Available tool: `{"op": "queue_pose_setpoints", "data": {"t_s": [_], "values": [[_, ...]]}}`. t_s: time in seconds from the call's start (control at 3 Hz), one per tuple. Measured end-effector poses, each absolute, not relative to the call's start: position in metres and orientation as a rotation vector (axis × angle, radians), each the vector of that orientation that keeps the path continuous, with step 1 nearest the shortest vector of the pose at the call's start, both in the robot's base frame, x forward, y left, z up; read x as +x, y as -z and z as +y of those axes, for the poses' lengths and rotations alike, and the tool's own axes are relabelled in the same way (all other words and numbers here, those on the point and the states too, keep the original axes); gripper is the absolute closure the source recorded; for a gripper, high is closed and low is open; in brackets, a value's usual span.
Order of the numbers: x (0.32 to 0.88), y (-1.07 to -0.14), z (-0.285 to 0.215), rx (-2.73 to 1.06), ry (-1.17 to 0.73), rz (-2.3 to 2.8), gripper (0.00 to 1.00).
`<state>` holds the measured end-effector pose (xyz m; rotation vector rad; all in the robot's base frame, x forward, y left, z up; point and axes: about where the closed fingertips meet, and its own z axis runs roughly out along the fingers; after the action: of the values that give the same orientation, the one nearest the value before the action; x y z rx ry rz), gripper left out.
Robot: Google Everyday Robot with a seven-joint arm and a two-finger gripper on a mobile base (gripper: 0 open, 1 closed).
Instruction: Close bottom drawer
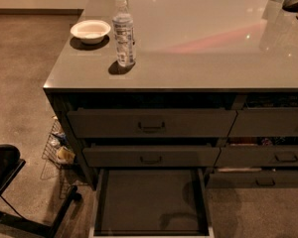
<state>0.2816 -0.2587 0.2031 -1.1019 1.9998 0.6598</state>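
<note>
The bottom drawer (149, 200) stands pulled far out below the two wide closed drawers of its stack. Its bare dark inside faces up, with a pale rim (95, 208) along the sides. Its front reaches the lower edge of the picture, and its pull is out of view. A soft shadow lies in the drawer's right half. The middle drawer (151, 156) and the top drawer (151, 123) are shut, each with a small dark pull. My gripper does not show in the camera view.
On the grey counter (203, 48) stand a clear water bottle (123, 32) and a white bowl (90, 31). More drawers (268, 157) lie to the right. A wire basket (58, 150) and a black chair base (10, 192) are on the floor at the left.
</note>
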Motion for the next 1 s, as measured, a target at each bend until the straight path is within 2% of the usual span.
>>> {"op": "queue_pose_setpoints", "data": {"t_s": [1.0], "values": [[0.352,-0.156,-0.203,-1.183,-0.712,1.817,1.00]]}}
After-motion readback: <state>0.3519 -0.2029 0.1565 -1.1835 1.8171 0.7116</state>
